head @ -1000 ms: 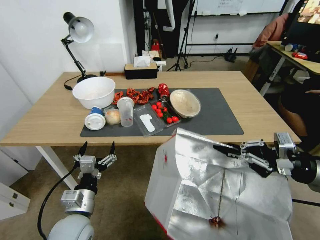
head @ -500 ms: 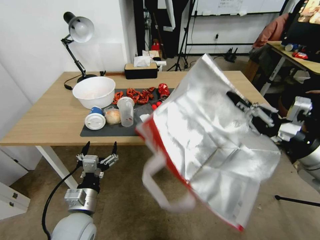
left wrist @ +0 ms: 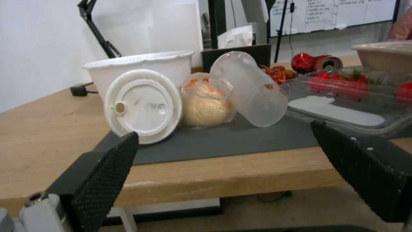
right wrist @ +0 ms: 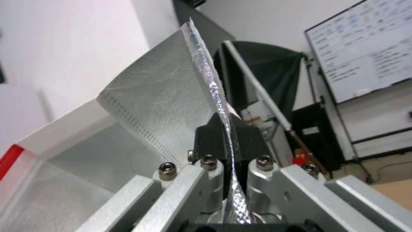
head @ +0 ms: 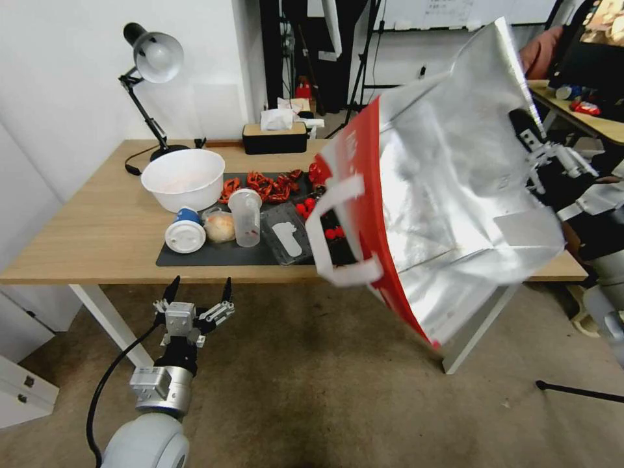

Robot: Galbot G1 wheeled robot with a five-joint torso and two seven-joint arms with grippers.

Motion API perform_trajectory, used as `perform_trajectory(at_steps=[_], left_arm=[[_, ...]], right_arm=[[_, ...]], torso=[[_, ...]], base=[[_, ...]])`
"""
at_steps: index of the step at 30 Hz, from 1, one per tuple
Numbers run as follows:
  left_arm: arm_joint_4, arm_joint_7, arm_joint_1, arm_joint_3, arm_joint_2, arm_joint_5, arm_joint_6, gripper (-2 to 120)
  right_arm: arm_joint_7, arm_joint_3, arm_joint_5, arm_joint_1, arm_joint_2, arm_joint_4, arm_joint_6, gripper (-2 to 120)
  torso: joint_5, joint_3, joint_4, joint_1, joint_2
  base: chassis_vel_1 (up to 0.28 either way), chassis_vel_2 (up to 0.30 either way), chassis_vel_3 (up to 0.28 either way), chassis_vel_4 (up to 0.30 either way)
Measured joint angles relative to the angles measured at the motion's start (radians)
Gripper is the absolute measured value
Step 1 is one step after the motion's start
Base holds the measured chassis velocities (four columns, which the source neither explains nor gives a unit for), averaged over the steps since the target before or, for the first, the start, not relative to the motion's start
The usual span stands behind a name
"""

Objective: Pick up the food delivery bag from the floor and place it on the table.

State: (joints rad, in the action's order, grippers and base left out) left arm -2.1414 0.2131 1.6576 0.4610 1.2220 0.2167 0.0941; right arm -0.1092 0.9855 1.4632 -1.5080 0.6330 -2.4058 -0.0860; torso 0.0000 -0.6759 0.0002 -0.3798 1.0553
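Above the tabletop (head: 97, 234) our right end effector (head: 528, 151) pinches the food delivery bag (head: 442, 195) aloft (left end effector (head: 198, 300) spread, idle); placing remains.

The left arm (head: 148, 435), lower left of the head view, has a rounded pale grey shell, then a brushed silver collar, a black wrist and a small silver block. A black cable loops along its left side. The left gripper (head: 199, 290) has two slim black fingers on silver linkages (their pads (left wrist: 105, 180) are finely knurled). The right gripper (right wrist: 227, 133) is black-tipped on silver bars fastened with dark hex screws; the right arm (head: 601, 260) is grey and black.
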Motion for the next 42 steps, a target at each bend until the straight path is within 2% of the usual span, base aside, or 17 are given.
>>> perform_trajectory(at_steps=[6, 15, 25, 42], left_arm=[[0.0, -0.003, 0.001, -0.003, 0.0, -0.004, 0.0, 100], [0.006, -0.003, 0.001, -0.002, -0.001, -0.005, 0.002, 100], [0.012, -0.003, -0.002, -0.003, -0.003, -0.005, 0.001, 100], [0.026, -0.004, -0.014, -0.016, -0.005, -0.008, -0.002, 100]], right_arm=[[-0.053, 0.0, -0.004, 0.029, 0.011, 0.03, -0.011, 0], [-0.053, 0.003, -0.028, 0.045, 0.034, 0.157, -0.022, 0], [-0.007, 0.006, -0.031, 0.047, 0.036, 0.267, -0.02, 0], [0.052, -0.036, -0.04, 0.113, -0.005, 0.428, -0.001, 0]], torso=[[0.0, 0.0, 0.0, 0.0, 0.0], [0.0002, 0.0, 0.0, 0.0, -0.001], [0.0001, 0.001, 0.0, 0.001, -0.001], [0.0001, 0.001, 0.0, 0.001, -0.001]], base=[[0.0, 0.0, 0.0, 0.0], [0.0, 0.0, 0.0, 0.0], [0.0, 0.0, 0.0, 0.0], [0.0, 0.0, 0.0, 0.0]])
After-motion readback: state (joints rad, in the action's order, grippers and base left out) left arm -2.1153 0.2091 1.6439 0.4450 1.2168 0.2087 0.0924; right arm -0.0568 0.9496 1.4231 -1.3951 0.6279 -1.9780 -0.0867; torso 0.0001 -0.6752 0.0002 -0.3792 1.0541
